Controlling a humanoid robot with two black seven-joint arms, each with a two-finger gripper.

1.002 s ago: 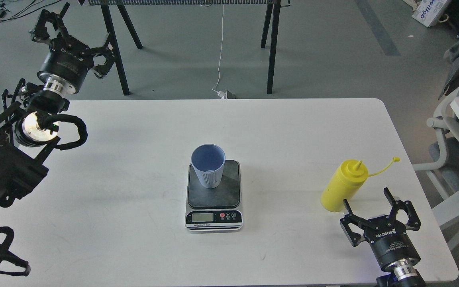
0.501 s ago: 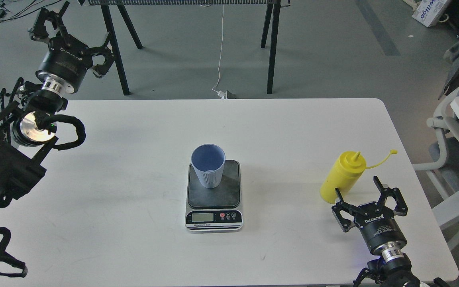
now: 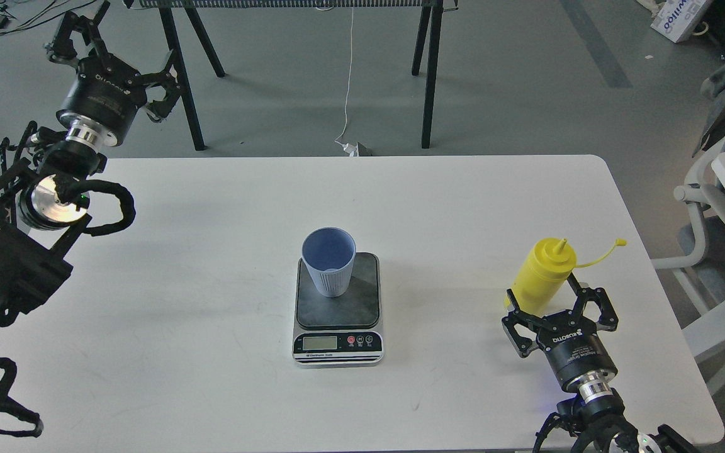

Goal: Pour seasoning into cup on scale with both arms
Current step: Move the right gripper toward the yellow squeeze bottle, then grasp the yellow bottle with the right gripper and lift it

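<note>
The yellow seasoning bottle (image 3: 542, 272) stands upright near the table's right edge, its small cap hanging on a tether to the right. My right gripper (image 3: 548, 296) is open, its fingers on either side of the bottle's lower part, not closed on it. The light blue cup (image 3: 329, 260) stands on the back left of the scale's dark platform (image 3: 338, 296); the silver front with the display faces me. My left gripper (image 3: 107, 47) is open and empty, raised beyond the table's far left corner.
The white table (image 3: 211, 251) holds only the scale, cup and bottle. Black trestle legs (image 3: 428, 75) stand on the floor behind it. A white chair (image 3: 724, 207) and another table edge are at the right.
My right gripper has moved forward and left, from the near side of the bottle to around its base. The bottle has shifted slightly. My left arm has barely moved.
</note>
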